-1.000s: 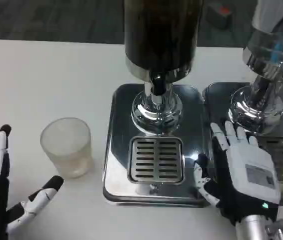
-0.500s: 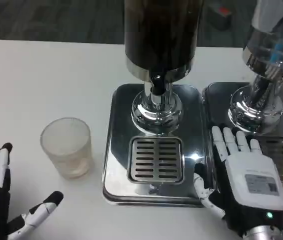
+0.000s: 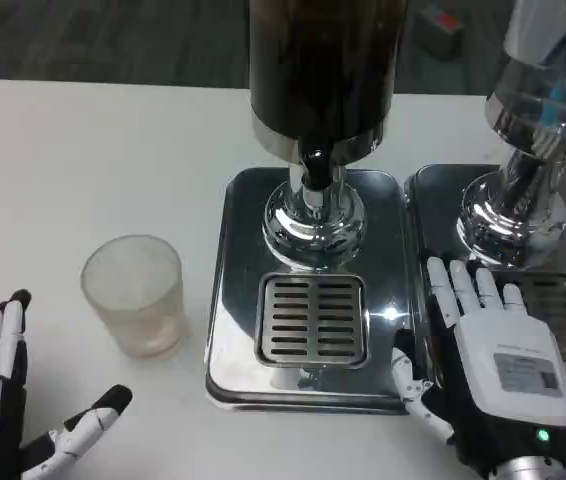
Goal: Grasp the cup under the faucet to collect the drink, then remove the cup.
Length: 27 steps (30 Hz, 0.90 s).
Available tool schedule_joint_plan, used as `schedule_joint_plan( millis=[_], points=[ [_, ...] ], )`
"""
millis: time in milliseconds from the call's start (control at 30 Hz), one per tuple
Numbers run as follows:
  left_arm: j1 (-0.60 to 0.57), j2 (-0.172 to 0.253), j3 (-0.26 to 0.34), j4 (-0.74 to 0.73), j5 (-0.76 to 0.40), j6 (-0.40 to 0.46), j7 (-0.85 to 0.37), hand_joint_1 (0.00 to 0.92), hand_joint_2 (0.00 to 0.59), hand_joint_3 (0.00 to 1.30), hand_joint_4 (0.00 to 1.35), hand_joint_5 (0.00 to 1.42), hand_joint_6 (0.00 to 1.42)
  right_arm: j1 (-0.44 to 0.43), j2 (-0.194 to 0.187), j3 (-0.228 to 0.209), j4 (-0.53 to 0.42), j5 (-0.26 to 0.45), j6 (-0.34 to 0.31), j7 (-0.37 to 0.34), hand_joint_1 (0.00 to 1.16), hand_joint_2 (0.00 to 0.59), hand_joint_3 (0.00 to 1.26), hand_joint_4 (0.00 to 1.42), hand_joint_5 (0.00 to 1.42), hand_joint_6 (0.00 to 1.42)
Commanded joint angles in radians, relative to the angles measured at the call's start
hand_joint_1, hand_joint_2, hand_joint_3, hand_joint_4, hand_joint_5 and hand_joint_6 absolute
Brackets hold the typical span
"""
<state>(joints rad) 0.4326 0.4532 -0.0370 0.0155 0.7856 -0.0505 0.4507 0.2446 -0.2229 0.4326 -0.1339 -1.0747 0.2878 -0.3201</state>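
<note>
The white table (image 3: 83,150) is seen from the head view, stretching ahead of both hands. The dark drink dispenser (image 3: 323,70) is stood on a shiny metal base (image 3: 233,300), ahead and to the left of the right hand; its black faucet (image 3: 313,168) is hung above the slotted drip grille (image 3: 311,320), on which nothing is placed. A second dispenser (image 3: 538,130), with a clear body and a chrome foot, is found directly ahead of the right hand, on its own metal base (image 3: 433,190).

The right hand (image 3: 488,365) is laid palm down at the seam between the two bases, with its fingers (image 3: 441,290) stretched forward and spread and its thumb pointed toward the grille. Nothing is held by it.

The left hand (image 3: 8,400) is seen at the lower left corner, with its fingers raised and parted and its thumb (image 3: 93,420) held out toward the right. Nothing is held by it either.

The cup (image 3: 135,295), a frosted translucent tumbler, is stood upright on the table just ahead and to the right of the left hand, apart from its fingers. It is placed beside the left edge of the dispenser base, well to the left of the right hand, and is not under the faucet.
</note>
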Motion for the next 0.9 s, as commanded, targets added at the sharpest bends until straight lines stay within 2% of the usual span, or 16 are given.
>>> schedule_joint_plan(
  millis=[33, 167, 333, 533, 600, 733, 900],
  points=[
    [-0.023, -0.005, 0.010, 0.036, -0.088, -0.055, -0.027, 0.000, 0.058, 0.00, 0.00, 0.00, 0.00, -0.002, 0.013, -0.010, -0.012, 0.014, 0.008, 0.014, 0.17, 0.517, 0.00, 0.00, 0.00, 0.00],
    [-0.044, 0.000, 0.018, 0.062, -0.136, -0.125, -0.005, 0.000, 0.053, 0.00, 0.00, 0.00, 0.00, -0.008, 0.023, -0.015, -0.010, 0.022, 0.017, 0.036, 0.25, 0.549, 0.00, 0.00, 0.00, 0.00],
    [-0.077, 0.007, 0.027, 0.103, -0.164, -0.184, -0.005, 0.000, 0.022, 0.00, 0.00, 0.00, 0.00, -0.011, 0.042, -0.014, -0.012, 0.017, 0.033, 0.048, 0.28, 0.560, 0.00, 0.00, 0.00, 0.00],
    [-0.136, 0.014, 0.032, 0.176, -0.206, -0.212, -0.038, 0.000, 0.000, 0.00, 0.00, 0.00, 0.00, 0.008, 0.070, -0.013, -0.023, 0.006, 0.062, 0.036, 0.29, 0.560, 0.00, 0.00, 0.00, 0.00],
    [-0.160, 0.012, 0.033, 0.210, -0.225, -0.223, -0.049, 0.000, 0.000, 0.00, 0.00, 0.00, 0.00, 0.011, 0.077, -0.013, -0.024, 0.006, 0.069, 0.033, 0.29, 0.559, 0.00, 0.00, 0.00, 0.00],
    [-0.251, 0.006, 0.023, 0.360, -0.306, -0.297, -0.099, 0.000, 0.000, 0.00, 0.00, 0.00, 0.00, 0.011, 0.089, -0.009, -0.023, 0.001, 0.082, 0.029, 0.32, 0.567, 0.00, 0.00, 0.00, 0.00],
    [-0.327, 0.008, -0.003, 0.458, -0.290, -0.360, -0.072, 0.000, 0.000, 0.00, 0.00, 0.00, 0.00, 0.011, 0.097, -0.007, -0.021, 0.004, 0.091, 0.032, 0.34, 0.564, 0.01, 0.00, 0.00, 0.00]
  ],
)
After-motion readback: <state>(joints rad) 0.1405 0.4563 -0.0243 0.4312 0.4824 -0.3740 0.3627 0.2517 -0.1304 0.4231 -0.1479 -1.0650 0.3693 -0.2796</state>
